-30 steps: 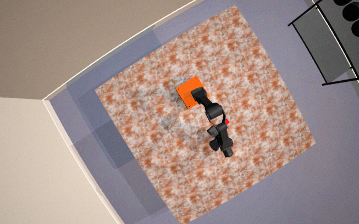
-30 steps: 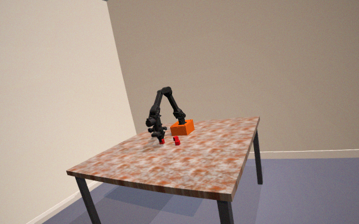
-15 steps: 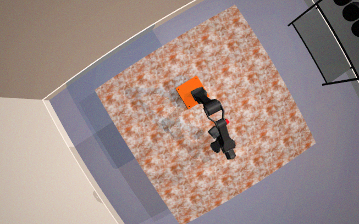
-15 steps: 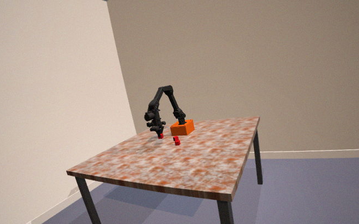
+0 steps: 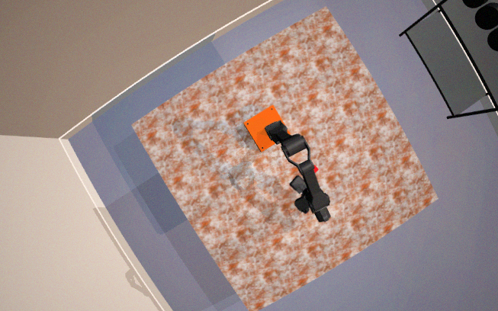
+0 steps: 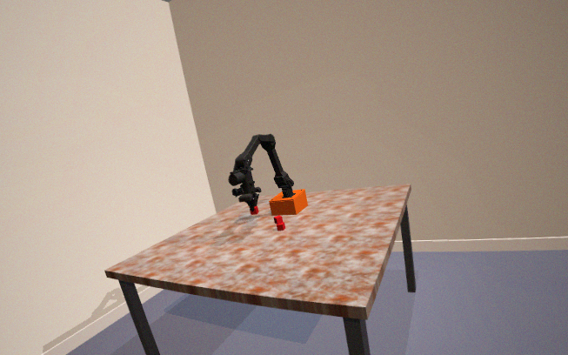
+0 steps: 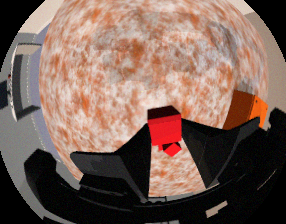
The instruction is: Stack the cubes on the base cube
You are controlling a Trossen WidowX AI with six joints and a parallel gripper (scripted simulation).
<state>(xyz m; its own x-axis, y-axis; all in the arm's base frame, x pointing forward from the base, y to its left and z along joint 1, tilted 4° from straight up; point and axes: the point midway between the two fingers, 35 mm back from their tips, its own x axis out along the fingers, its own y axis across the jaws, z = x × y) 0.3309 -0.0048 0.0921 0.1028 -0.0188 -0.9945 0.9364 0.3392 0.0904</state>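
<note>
My gripper (image 6: 253,209) (image 7: 163,124) is shut on a loose red cube (image 6: 255,210) (image 7: 165,134) and holds it above the table, pointing down. In the exterior view two more red cubes are together to the right of the gripper. The upper cube (image 6: 278,218) appears to rest on the lower cube (image 6: 281,226), offset to the left. The lower one looks like the base cube. In the wrist view only small red parts of this pair (image 7: 173,149) show behind the held cube, between the fingers. In the top view the arm hides the held cube, and only a red corner of the pair (image 5: 315,168) shows.
The arm is mounted on an orange box (image 5: 258,133) (image 6: 283,206) (image 7: 260,111), which stands behind the cubes in the exterior view. The mottled table (image 5: 358,127) (image 6: 242,269) carries the box and cubes. A dark rack (image 5: 430,73) stands off the table at the right of the top view.
</note>
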